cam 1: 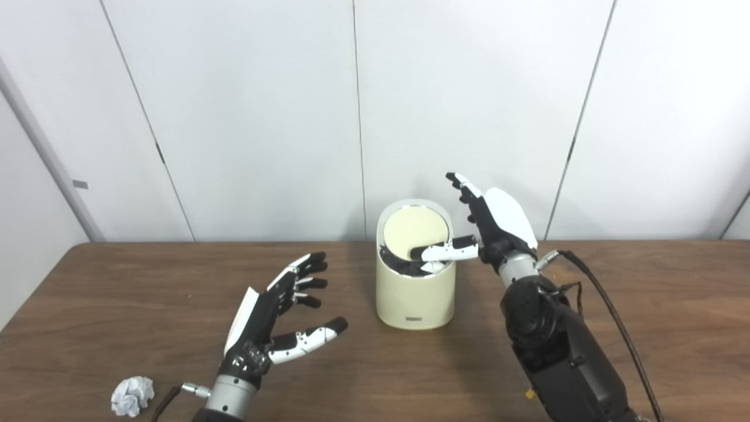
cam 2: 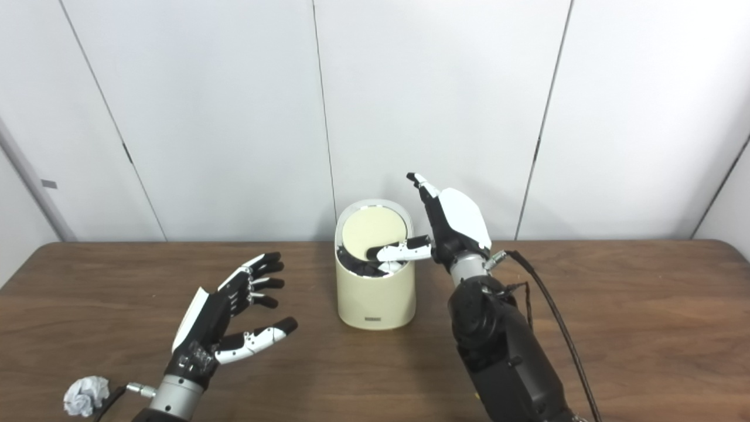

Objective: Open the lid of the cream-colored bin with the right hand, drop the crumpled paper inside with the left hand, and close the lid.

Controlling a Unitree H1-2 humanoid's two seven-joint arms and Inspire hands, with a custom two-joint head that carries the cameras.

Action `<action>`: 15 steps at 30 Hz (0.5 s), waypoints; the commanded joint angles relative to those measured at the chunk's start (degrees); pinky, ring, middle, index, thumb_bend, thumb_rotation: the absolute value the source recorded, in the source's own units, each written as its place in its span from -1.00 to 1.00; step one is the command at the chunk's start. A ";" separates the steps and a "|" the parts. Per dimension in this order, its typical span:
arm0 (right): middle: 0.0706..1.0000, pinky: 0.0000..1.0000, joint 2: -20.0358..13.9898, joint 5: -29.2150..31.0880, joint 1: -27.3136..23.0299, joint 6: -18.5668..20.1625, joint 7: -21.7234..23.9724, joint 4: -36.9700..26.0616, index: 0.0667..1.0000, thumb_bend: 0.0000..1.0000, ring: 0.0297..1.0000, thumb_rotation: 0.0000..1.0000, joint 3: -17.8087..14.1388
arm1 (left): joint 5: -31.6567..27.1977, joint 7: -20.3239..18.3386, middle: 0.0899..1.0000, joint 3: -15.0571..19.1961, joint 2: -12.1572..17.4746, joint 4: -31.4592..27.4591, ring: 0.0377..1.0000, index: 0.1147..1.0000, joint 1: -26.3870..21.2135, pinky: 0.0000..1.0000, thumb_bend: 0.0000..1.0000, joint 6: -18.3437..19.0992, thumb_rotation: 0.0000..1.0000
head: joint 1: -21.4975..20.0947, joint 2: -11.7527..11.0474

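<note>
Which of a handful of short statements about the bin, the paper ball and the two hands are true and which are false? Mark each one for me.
1. The bin's lid is tipped open. True.
2. The left hand holds the paper ball. False: the hand is open and empty; the ball lies on the table, near its front left corner.
3. The right hand's thumb reaches over the bin's opening. True.
4. The bin lies on its side. False: it stands upright.
5. The left hand is to the left of the bin. True.
</note>
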 commanded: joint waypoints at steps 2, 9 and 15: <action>0.80 0.42 -0.23 -1.47 -2.60 1.06 -0.14 1.21 0.84 0.60 0.68 -0.29 0.69 | 0.00 0.63 0.66 0.26 0.32 -2.23 0.51 0.71 -1.06 0.28 0.43 -1.09 -0.59 | 0.05 0.06; 0.77 0.32 -0.01 -5.29 -4.42 4.60 1.23 1.64 0.80 0.55 0.63 -0.56 1.13 | -0.39 0.40 0.67 0.20 0.34 -1.92 0.52 0.72 -1.43 0.29 0.41 -1.11 -0.59 | 0.06 0.09; 0.77 0.32 0.82 -7.73 -4.35 4.69 2.88 0.53 0.76 0.67 0.63 -0.72 -0.81 | -0.57 0.41 0.67 0.25 0.47 -1.28 0.54 0.72 -1.63 0.29 0.42 -1.78 -0.58 | 0.15 -0.15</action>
